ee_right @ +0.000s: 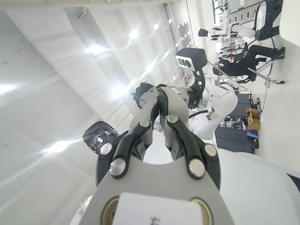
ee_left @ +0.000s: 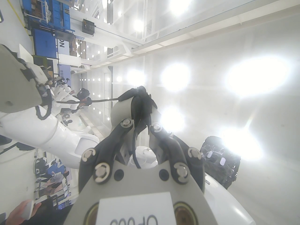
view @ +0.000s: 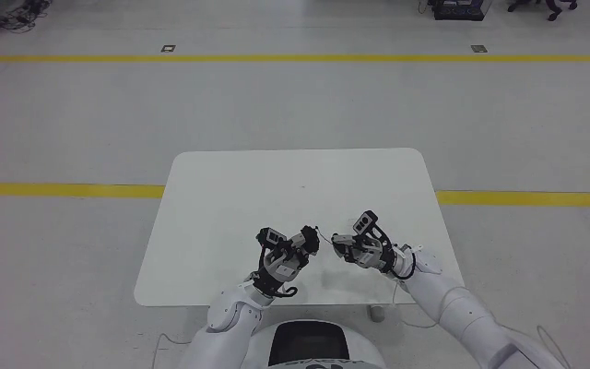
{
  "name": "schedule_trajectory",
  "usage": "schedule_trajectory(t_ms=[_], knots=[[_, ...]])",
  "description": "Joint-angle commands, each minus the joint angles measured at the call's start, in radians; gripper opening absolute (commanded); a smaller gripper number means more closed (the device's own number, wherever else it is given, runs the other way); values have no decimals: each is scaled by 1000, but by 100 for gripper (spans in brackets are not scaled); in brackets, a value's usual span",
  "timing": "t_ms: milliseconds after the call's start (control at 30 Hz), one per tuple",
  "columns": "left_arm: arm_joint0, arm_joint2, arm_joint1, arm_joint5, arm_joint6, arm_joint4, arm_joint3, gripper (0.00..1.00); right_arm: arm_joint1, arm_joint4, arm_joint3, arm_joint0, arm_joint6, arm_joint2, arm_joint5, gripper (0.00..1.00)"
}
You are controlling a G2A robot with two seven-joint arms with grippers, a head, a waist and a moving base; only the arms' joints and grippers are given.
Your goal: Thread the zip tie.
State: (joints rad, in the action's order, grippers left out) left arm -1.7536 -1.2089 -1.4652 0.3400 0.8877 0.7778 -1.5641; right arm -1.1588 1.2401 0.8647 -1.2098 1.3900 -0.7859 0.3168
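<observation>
Over the near edge of the surface (view: pixel 277 184): line up before feeding

Hold the left claw (ee_left: pixel 138 100) clamped shut, as now, on the black zip tie (ee_left: pixel 103 99), thin tail poking sideways toward the right arm. Treat the right claw (ee_right: pixel 159 104) as pressed closed just beside the left; cannot tell of any hold between its pads. Probably best: steady the tail's free end, square it to the head's slot, feed slowly. Expect a limp tip to skid past otherwise.

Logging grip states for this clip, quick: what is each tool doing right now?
Left tool: closed on the zip tie.
Right tool: closed, apparently pinching the zip tie's other end.
</observation>
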Motion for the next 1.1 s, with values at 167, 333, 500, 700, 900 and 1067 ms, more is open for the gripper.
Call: schedule_trajectory(t_ms=[167,333,500,700,900,1067], knots=[[0,0,0,0,0,0,0,0,19,10,3,-6,0,-76,23,46],[0,0,0,0,0,0,0,0,21,8,7,-7,0,-81,23,100],[0,0,0,0,0,0,0,0,21,8,7,-7,0,-81,23,100],[4,18,2,-15,-18,11,-27,0,31,-37,78,-37,-65,-145,23,100],[-12,26,12,-12,-3,43,-85,0,46,-84,167,-101,-100,-260,23,100],[-33,29,22,-15,12,56,-135,0,47,-126,243,-148,-122,-323,23,100]])
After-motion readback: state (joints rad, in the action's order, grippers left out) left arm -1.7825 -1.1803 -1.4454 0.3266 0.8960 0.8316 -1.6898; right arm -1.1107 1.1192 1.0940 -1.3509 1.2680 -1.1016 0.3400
